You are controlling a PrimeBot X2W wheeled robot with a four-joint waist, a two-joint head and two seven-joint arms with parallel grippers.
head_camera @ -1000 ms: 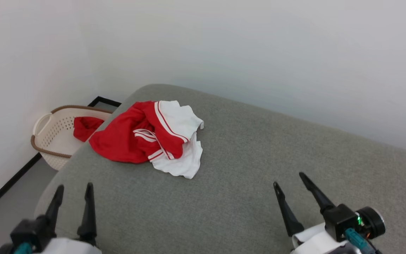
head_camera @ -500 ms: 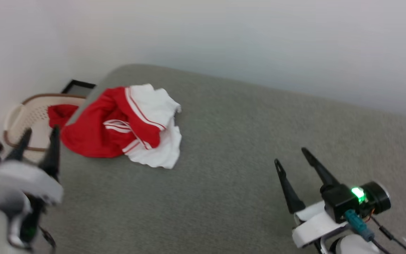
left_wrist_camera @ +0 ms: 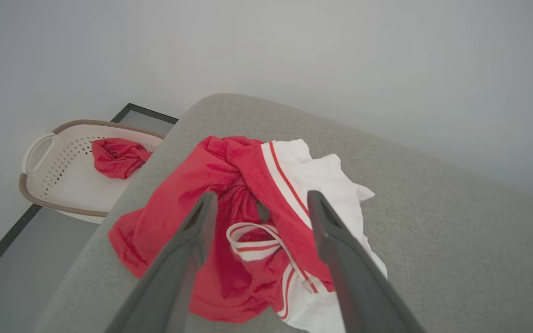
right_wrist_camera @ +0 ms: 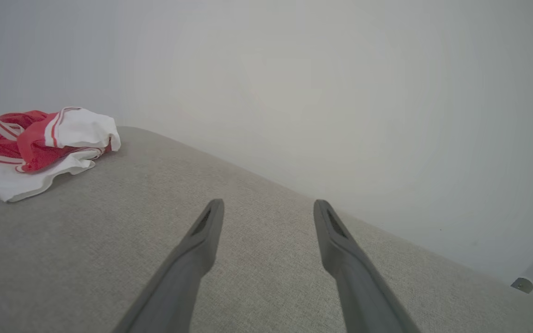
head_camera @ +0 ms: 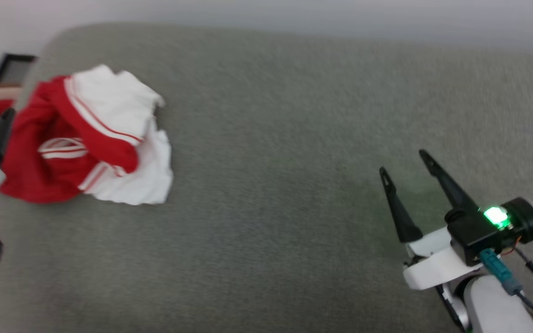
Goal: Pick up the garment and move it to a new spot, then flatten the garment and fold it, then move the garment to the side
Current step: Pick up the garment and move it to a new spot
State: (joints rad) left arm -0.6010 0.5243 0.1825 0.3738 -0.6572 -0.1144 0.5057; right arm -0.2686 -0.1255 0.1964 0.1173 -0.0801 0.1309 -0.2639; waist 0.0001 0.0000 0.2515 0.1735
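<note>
Leftward on the grey upholstered surface (head_camera: 271, 115), the garment (head_camera: 86, 138) is lying in a crumpled heap. Its red body is bunching toward the surface's rounded corner and its white sleeves are spilling toward the middle. Striped trim is showing along the sleeve seams and in a loop at the neck.

The left gripper (left_wrist_camera: 262, 196) is pointing at this heap with its two dark fingers standing well apart, gripping nothing. In the left wrist view the fingers are framing the red folds and the neck trim; whether their tips are touching the fabric cannot be told. In the head view one of these fingers is showing at the left edge, overlapping the garment's red side.

The right gripper (head_camera: 401, 162) is hovering over bare upholstery, well apart from the garment. Its fingers are likewise spreading wide and holding nothing, and a green light (head_camera: 493, 215) is glowing on its wrist.

Beyond the surface's corner, a pale perforated basket (left_wrist_camera: 40, 152) with a brown rim is sitting on the floor near the wall (left_wrist_camera: 294, 46). A smaller plain red cloth (left_wrist_camera: 118, 157) is lying inside it.
</note>
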